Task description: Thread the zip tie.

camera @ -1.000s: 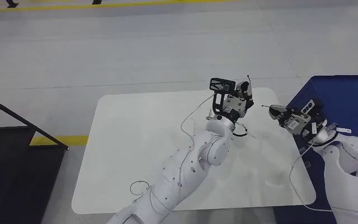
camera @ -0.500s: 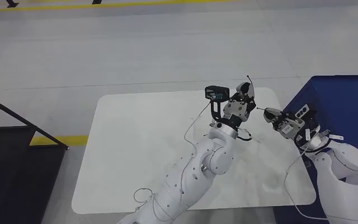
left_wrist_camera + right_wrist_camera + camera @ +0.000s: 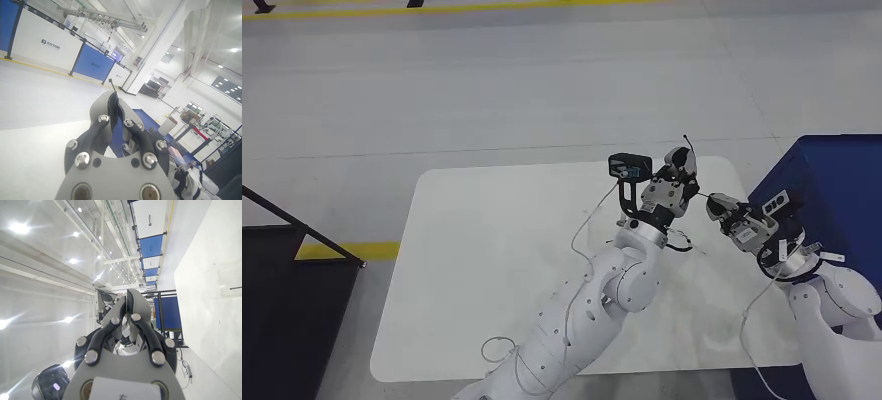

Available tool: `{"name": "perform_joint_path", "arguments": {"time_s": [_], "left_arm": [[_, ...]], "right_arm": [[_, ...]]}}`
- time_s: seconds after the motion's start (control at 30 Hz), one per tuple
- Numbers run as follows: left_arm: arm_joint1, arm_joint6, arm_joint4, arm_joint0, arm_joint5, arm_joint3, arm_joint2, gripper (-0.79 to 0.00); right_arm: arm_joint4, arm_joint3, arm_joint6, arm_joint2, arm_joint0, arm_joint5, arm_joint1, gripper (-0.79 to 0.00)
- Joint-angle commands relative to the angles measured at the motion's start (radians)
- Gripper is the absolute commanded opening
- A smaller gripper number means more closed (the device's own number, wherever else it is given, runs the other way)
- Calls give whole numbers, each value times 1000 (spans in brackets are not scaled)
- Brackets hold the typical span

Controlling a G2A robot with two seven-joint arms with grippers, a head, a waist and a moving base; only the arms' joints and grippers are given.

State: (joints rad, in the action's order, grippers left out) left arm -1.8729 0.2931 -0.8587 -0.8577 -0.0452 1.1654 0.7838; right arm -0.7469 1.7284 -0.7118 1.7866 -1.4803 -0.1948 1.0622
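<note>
Aloft, left tool (image 3: 114,94) and right tool (image 3: 127,293) each clamp the zip tie (image 3: 111,83) above the table (image 3: 492,260), near a blue surface (image 3: 842,170).

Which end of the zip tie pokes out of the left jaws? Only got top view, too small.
Observer: Left wrist view: the zip tie pokes its square head past the left gripper, jaws shut on it.
Operator: Right arm holding anything?
Observer: Right wrist view: right gripper has jaws shut on a thin black strip, probably the tail.
Operator: Threaded?
Observer: Not yet. Left wrist view: the head stands free, no strip at it.
</note>
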Motion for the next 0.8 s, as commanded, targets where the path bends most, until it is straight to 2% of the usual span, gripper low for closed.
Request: {"name": "perform_joint_path", "arguments": {"time_s": [0.0,0.4,0.77], "left_arm": [[0,0,0,0,0,0,0,-785],[6,-35,-52,-39,5,38,18,-785],[-4,-49,-70,-36,8,18,20,-785]], "right_arm": [[0,0,-1,0,0,0,0,-785],[-14,15,42,-14,4,-3,2,-785],[2,14,27,-14,8,-3,-1,-785]]}}
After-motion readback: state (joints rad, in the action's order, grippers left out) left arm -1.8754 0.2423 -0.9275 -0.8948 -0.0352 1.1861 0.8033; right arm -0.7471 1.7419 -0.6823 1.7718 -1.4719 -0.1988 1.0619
